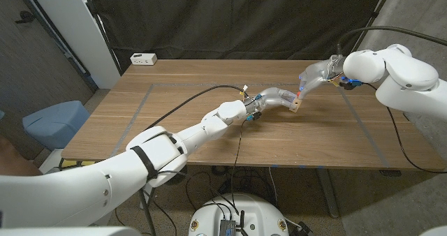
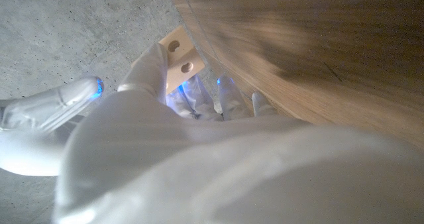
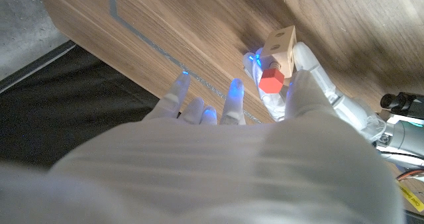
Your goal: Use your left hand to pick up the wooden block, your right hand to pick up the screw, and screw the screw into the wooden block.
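- Currently at the joining stage, judged from how things lie.
- Wooden block (image 1: pixel 297 107) held clear above the table (image 1: pixel 181 103), near its middle-right, gripped in the left hand (image 1: pixel 278 98); fingers (image 2: pixel 149 68) wrapped round one side, thumb side pressed on the other.
- Two round holes visible on one face of the block in the left wrist view (image 2: pixel 180 57); both look empty on that face.
- Red-headed screw (image 3: pixel 271 79) seated against another face of the block (image 3: pixel 280 46), head standing proud, facing the right hand.
- Right hand (image 1: pixel 312 74) poised just beside the block, fingertips (image 3: pixel 233 91) spread and glowing blue, apart from one another; thumb side close to the screw head.
- Cannot tell whether the right hand actually pinches the screw or merely sits next to it; contact hidden by the back of the hand (image 3: pixel 218 158).
- Done, by appearance: block lifted, screw picked up and brought to a hole.
- Left, by appearance: turning the screw home; depth of thread engaged not visible, head not yet flush.
- Risk noted: screw could tip out if not yet started in the hole.
- White power strip (image 1: pixel 143 58) lying at the far left edge of the table, well apart from the work.
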Robot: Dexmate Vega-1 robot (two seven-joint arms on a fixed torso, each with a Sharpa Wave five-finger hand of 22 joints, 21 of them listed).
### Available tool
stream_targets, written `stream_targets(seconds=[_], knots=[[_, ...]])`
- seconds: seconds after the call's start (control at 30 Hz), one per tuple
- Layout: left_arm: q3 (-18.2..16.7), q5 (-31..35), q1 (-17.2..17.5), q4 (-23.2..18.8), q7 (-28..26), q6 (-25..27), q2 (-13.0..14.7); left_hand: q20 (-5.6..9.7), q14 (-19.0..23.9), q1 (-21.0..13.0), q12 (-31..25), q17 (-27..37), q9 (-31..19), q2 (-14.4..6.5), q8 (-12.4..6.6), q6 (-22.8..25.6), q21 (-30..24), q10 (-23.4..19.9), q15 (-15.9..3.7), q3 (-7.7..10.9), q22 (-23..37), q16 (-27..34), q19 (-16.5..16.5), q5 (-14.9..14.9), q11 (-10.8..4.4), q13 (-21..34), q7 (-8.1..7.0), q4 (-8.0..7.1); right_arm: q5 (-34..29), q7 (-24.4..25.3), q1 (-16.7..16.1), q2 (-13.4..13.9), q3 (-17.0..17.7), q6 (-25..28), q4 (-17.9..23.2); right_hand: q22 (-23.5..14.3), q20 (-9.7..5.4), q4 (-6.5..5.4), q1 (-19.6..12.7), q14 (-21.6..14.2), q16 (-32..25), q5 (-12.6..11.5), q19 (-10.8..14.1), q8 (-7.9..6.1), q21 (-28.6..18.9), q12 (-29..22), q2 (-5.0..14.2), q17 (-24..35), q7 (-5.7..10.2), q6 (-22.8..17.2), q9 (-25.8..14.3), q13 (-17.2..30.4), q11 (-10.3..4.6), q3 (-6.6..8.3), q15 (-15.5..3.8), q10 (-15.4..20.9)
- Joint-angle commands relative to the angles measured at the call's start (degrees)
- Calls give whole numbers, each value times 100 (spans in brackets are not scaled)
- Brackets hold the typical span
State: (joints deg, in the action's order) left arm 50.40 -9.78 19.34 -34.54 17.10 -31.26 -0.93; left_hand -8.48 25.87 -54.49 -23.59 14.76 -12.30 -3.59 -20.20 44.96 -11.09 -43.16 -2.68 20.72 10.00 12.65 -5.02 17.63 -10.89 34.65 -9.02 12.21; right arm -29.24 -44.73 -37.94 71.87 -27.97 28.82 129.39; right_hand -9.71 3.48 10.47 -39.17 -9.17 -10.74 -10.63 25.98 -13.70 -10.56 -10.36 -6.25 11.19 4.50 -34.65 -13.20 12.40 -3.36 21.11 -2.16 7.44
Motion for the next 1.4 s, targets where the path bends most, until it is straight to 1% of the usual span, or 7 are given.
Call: stream_targets(seconds=[0.03, 0.23, 0.37, 0.53, 0.8, 1.03, 1.4], knots=[[-2, 17, 60, -186, 7, 86, 74, 8, 55, 279, -117, 30, -32, -347, -53, 409, -47, -74, -321, 356, 30, 24, -41, 53, -27, 18, 150, -328, -390, -169, 58, -27, -130, -12, 72, -12, 8, -8, -200, 42, -42, -32, -6, -50, -19, -51, 12, 17, 108, -73, -6, 6, -135, 101, -116, 30], [-4, 12, 65, -212, 24, 108, 86, 10, 56, 280, -120, 29, -33, -345, -52, 405, -44, -76, -327, 357, 30, 22, -34, 52, -26, 20, 151, -328, -456, -132, 32, -102, -109, -100, 30, -13, -28, -39, -309, -10, -82, -20, 19, -159, -34, -91, 13, 28, 103, -305, -12, 5, -207, 156, -186, 107], [-1, 12, 71, -232, 37, 115, 96, 1, 53, 286, -119, 31, -33, -352, -55, 412, -44, -74, -325, 358, 30, 21, -35, 52, -24, 21, 148, -335, -509, -137, 35, -158, -112, -146, 13, -13, -56, -53, -351, -66, -111, -13, 54, -207, -48, -124, 7, 35, 123, -405, -14, 3, -299, 178, -246, 196], [-1, 12, 98, -312, 42, 160, 128, 6, 58, 289, -116, 26, -33, -345, -56, 414, -46, -65, -326, 361, 30, 18, -40, 52, -31, 20, 156, -333, -580, -153, 32, -209, -113, -181, 5, -14, -93, -57, -430, -125, -136, -11, 84, -293, -56, -145, 5, 40, 164, -594, -16, 1, -332, 221, -295, 274], [1, 13, 122, -385, 49, 193, 160, 4, 55, 297, -122, 27, -33, -347, -56, 411, -44, -76, -328, 360, 30, 16, -38, 50, -21, 22, 151, -338, -615, -130, -22, -248, -70, -208, 7, -14, -149, -55, -557, -188, -158, -14, 129, -419, -64, -166, -4, 45, 147, -865, -17, -3, -431, 289, -372, 389], [0, 13, 138, -432, 39, 223, 173, 7, 55, 295, -124, 32, -32, -350, -57, 413, -45, -76, -323, 358, 30, 19, -40, 47, -26, 24, 157, -336, -620, -116, -63, -255, -32, -224, 18, -13, -176, -73, -621, -271, -188, -18, 166, -544, -68, -185, -7, 56, 147, -1146, -16, -7, -456, 339, -429, 502], [13, 19, 118, -391, 48, 225, 144, 8, 64, 298, -126, 28, -33, -357, -54, 405, -47, -73, -330, 370, 31, 16, -47, 49, -18, 27, 157, -338, -582, 59, -193, -223, 55, -262, 18, -14, -217, -96, -672, -368, -222, -17, 231, -662, -80, -212, 13, 71, 146, -1405, -12, -12, -510, 398, -501, 659]])
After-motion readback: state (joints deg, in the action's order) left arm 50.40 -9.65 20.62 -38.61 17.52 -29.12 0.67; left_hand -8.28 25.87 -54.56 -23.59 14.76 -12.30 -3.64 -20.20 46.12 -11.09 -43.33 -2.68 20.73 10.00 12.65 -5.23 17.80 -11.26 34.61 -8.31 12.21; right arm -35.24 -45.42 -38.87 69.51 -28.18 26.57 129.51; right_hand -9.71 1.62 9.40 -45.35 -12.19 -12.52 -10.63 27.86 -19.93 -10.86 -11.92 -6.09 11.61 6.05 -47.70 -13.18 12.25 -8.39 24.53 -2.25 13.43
